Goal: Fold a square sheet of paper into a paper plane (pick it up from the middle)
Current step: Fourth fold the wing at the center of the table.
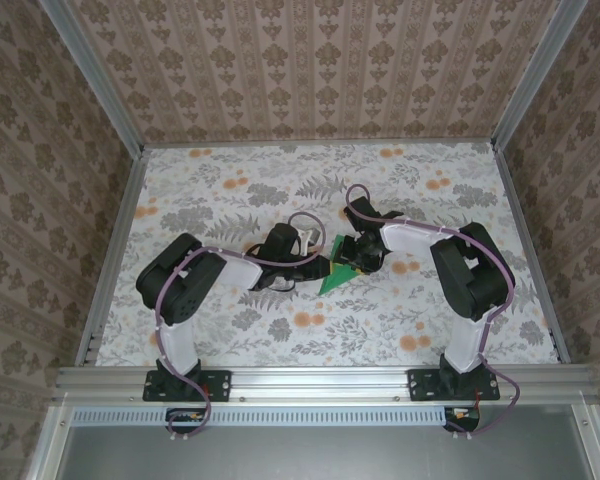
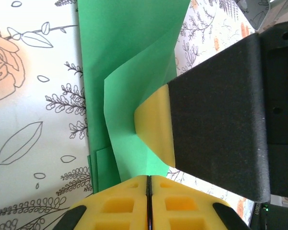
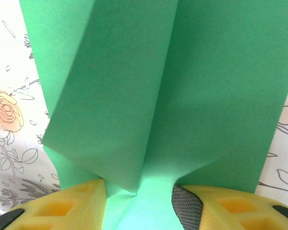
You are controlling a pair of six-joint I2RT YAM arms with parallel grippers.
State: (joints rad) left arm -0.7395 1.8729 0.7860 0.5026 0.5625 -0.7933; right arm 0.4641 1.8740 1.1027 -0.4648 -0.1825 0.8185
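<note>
The work is mid-fold. The square sheet of paper (image 1: 337,272) lies at the middle of the worktop (image 1: 230,200), between the two arms, already creased but not yet a dart. In the left wrist view a raised flap curves up off the flat layers beneath it.

The left hand (image 2: 149,179) is closed tight, fingertip against fingertip, and the flap's lower edge runs right into the tips, so it appears to pinch that edge. The right hand (image 3: 139,191) stands partly spread, its fingers apart with a ridge of green paper in the gap. One of its yellow pads (image 2: 153,127) bears down on the sheet beside the flap.

The likely step is laying a flap over towards the centre crease. The next move calls for the left hand to carry the flap across and flatten it while the right keeps the sheet pinned. A slip there would skew the crease.

From above, the paper's long axis runs roughly from far edge to near edge. Its narrower end points at the near edge, leaning slightly towards the left edge.
</note>
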